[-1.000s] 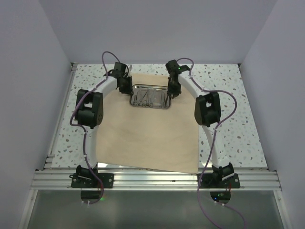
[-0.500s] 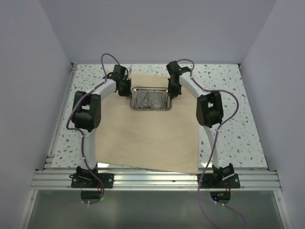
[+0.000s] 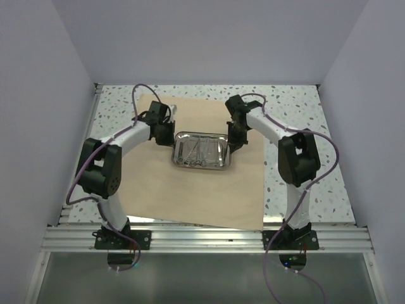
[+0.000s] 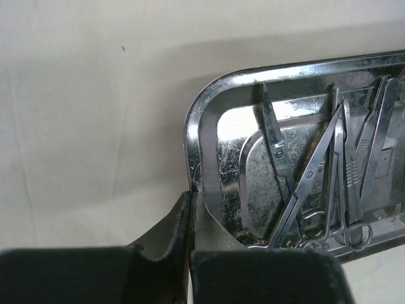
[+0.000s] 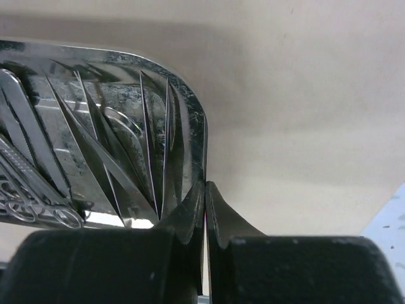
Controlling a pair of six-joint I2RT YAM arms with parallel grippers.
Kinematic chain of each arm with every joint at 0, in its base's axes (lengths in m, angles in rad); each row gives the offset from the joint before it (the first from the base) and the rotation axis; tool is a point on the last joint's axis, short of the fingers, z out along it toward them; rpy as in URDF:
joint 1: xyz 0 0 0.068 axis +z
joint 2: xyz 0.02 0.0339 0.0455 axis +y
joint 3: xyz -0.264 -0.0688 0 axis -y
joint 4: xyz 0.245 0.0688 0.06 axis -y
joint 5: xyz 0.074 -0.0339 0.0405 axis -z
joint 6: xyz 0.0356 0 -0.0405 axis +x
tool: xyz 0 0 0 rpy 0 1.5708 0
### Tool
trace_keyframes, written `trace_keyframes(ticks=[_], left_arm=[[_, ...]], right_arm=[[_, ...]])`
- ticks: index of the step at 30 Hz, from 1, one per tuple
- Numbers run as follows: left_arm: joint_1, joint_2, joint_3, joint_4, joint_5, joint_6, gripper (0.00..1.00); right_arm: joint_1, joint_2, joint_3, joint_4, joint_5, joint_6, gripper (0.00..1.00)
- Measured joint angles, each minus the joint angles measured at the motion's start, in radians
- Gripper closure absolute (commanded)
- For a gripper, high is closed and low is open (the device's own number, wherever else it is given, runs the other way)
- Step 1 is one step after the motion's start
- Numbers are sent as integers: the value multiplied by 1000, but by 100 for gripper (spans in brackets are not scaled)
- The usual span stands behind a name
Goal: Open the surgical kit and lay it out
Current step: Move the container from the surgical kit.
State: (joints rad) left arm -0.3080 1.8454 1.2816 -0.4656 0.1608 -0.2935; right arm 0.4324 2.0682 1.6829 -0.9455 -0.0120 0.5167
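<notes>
The shiny rectangular steel tray (image 3: 201, 133), thin metal instruments (image 4: 316, 190) inside, was held just above the unfolded tan paper wrap sheet (image 3: 190, 190) over the speckled bench (image 3: 304, 107), its short rims clenched by left end effector (image 4: 190, 196) and right end effector (image 5: 205, 187), presumably to be kept level.

One tray (image 4: 190, 136), one tan sheet (image 3: 190, 190), two arms (left arm (image 3: 130, 134), right arm (image 3: 269, 126)), several tangled metal tools (image 4: 345, 171).

Both arms reach forward, elbows out; left tool (image 4: 192, 191), right tool (image 5: 205, 185) pinched shut on tray (image 4: 191, 136) ends.
</notes>
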Motion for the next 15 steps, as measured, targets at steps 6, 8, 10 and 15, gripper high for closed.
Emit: trace_keyframes(ticks=[6,8,10,15], left_arm=[[-26,-192,-208,9,-2,-31,100],[-34,-260,-276,9,-4,-44,100],[-40,-327,-341,9,-3,-58,100],[-55,-452,-485,12,13,-97,100]], right_arm=[[63,-194,-237,44,-39,16,100],[92,-250,-320,66,-52,23,100],[119,-293,-391,86,-66,34,100],[148,-356,-533,151,-109,60,100]])
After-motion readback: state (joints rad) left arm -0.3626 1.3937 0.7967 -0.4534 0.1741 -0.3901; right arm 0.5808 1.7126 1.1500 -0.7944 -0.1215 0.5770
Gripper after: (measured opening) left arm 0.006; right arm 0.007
